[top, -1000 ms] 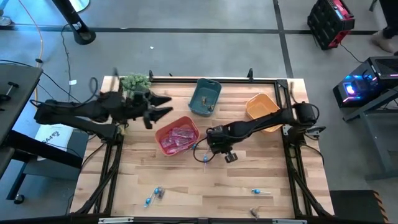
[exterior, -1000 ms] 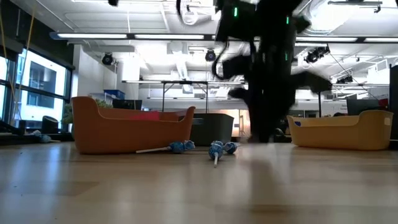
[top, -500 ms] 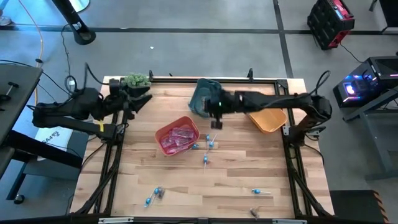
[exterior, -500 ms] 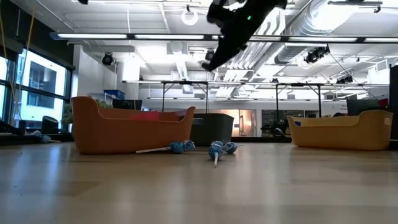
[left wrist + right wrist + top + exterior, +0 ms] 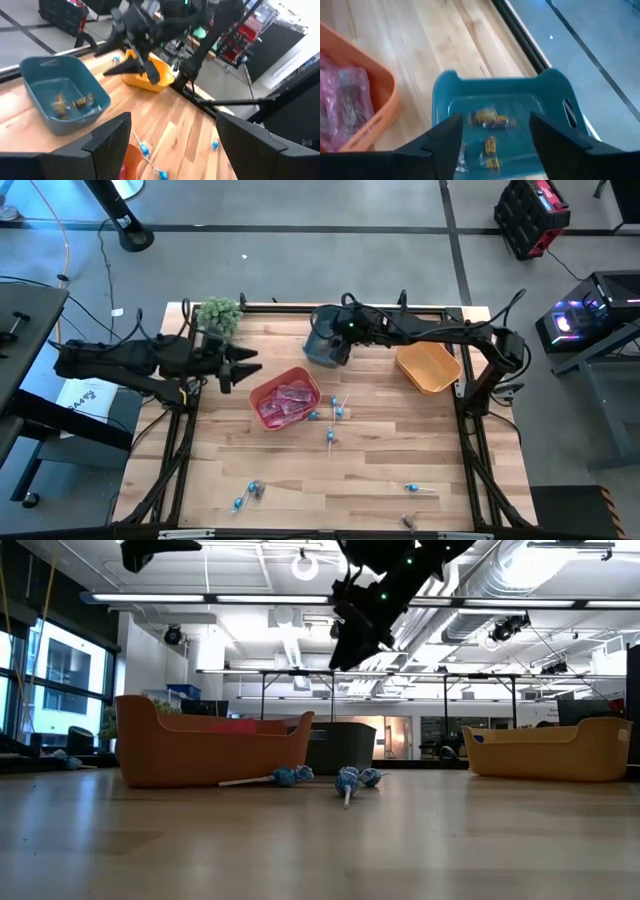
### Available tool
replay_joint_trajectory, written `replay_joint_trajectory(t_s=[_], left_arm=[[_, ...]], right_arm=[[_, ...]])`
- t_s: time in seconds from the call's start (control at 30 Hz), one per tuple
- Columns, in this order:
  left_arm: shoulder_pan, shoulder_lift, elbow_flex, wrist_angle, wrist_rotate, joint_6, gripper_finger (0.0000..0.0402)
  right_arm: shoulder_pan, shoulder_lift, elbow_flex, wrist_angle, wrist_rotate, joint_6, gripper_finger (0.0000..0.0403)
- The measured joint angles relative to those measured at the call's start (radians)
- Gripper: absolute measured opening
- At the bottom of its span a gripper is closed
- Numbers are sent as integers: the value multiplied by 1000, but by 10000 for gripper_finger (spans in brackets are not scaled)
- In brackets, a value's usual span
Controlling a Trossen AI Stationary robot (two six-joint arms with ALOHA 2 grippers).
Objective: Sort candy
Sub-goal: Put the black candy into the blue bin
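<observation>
Right claw [image 5: 335,330] raised over the teal bin [image 5: 322,348] at the far side of the worktop [image 5: 380,470], fingers spread apart, nothing between them. Brownish pieces [image 5: 490,135] lie in that bin's floor, directly below the claw. Orange bin [image 5: 428,366] just beside, toward the right arm's base.

Left claw [image 5: 250,363] over the worktop's left side, near the red bin [image 5: 285,398], fingers parted and empty. Green plant [image 5: 219,311] at the far left corner behind it.

Pink packets [image 5: 288,397] piled inside the red bin. Three blue lollipops [image 5: 333,418] lie loose on the wood just beside that bin, toward centre. More blue lollipops near the front edge: a small cluster [image 5: 249,494] front left, one [image 5: 417,488] front right.
</observation>
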Motion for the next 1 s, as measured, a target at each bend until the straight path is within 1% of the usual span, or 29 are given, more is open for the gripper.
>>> replay_joint_trajectory(t_s=[0.1,0.2,0.27,0.37,0.5,0.6,0.7,0.8,0.93,1.0], left_arm=[[-28,32,0,-40,8,-64,284],[-94,87,0,-133,88,-173,284],[-171,144,0,-194,131,-247,284],[-310,249,0,-227,144,-346,284],[-497,420,0,-197,148,-529,284],[-631,554,0,-137,183,-679,284],[-734,680,1,-34,201,-823,284],[-785,791,32,33,208,-901,284],[-784,894,114,54,204,-869,284],[-774,933,141,36,207,-860,284]], right_arm=[[-5,0,25,-7,-6,18,244],[-8,-1,57,-70,-38,11,246],[-8,-4,69,-108,-67,-7,247],[-7,-4,73,-173,-110,-22,247],[-7,-4,72,-245,-129,-37,247],[-7,-4,71,-270,-132,-41,247],[-12,-4,71,-268,-133,-49,247],[-16,-4,71,-254,-134,-74,247],[-29,-4,71,-236,-135,-87,247],[-37,-4,71,-228,-134,-87,247]])
